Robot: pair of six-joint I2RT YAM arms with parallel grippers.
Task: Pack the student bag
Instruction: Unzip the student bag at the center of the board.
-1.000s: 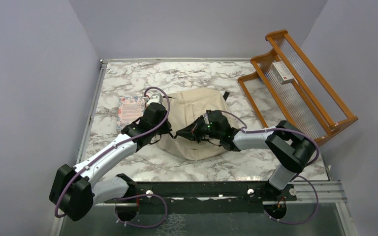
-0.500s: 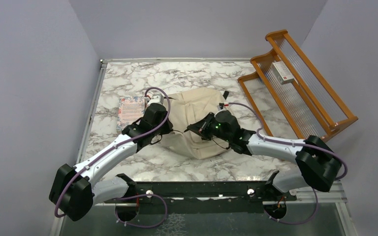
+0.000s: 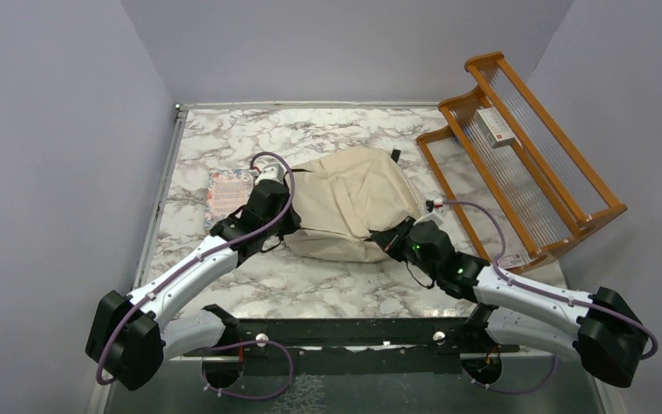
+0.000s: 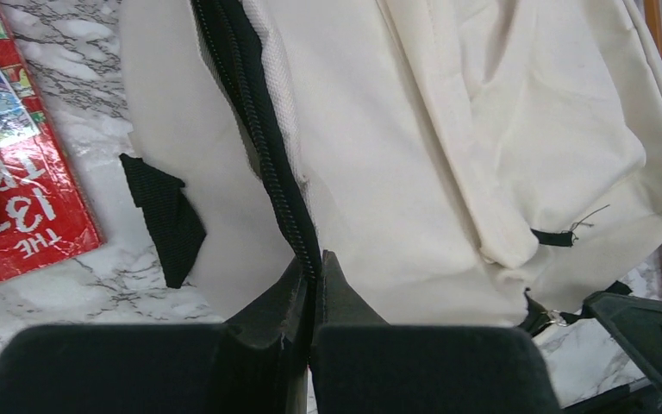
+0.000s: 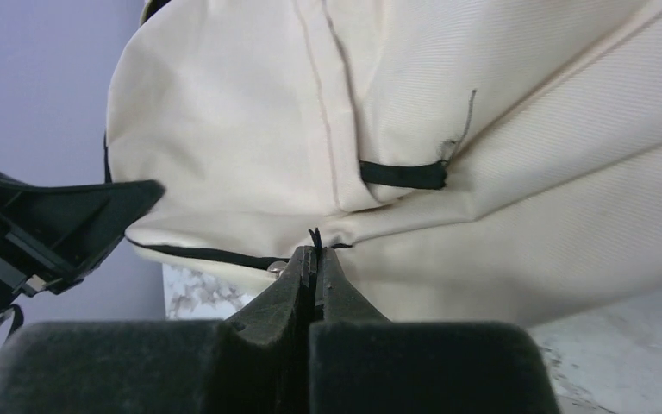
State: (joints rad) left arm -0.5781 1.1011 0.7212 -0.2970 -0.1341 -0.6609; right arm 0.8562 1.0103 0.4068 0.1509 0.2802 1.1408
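The backpack (image 3: pixel 351 197) lies in the middle of the table (image 3: pixel 310 289) as a soft cream mound. We see black strap ends poking out at its far edge, and its near edge is drawn out between the two arms. A black zipper (image 4: pixel 250 129) runs down its left side in the left wrist view, next to a strip of white mesh lining.

The left gripper (image 4: pixel 315 274) sits at the bag's left near corner. Its fingers are pressed together with the lower end of that zipper caught between the tips. The right gripper (image 5: pixel 315 256) is at the bag's near right corner, low over the table. Its fingers are also pressed together, and they pinch a small black tab (image 5: pixel 315 235) that sticks up where the cream fabric gathers into folds. A bit of metal shows just beside the tips, but we cannot tell what it is. A short black loop (image 5: pixel 401 175) is sewn on the fabric above the right gripper.

Just left of the bag, a book (image 3: pixel 227 191) with a colourful cover lies flat on the marble, close to the left wrist. Well apart to the right, a wooden rack (image 3: pixel 602 212) rests tilted against the wall at the table's right edge. A small box (image 3: pixel 493 127) lies on its upper part.
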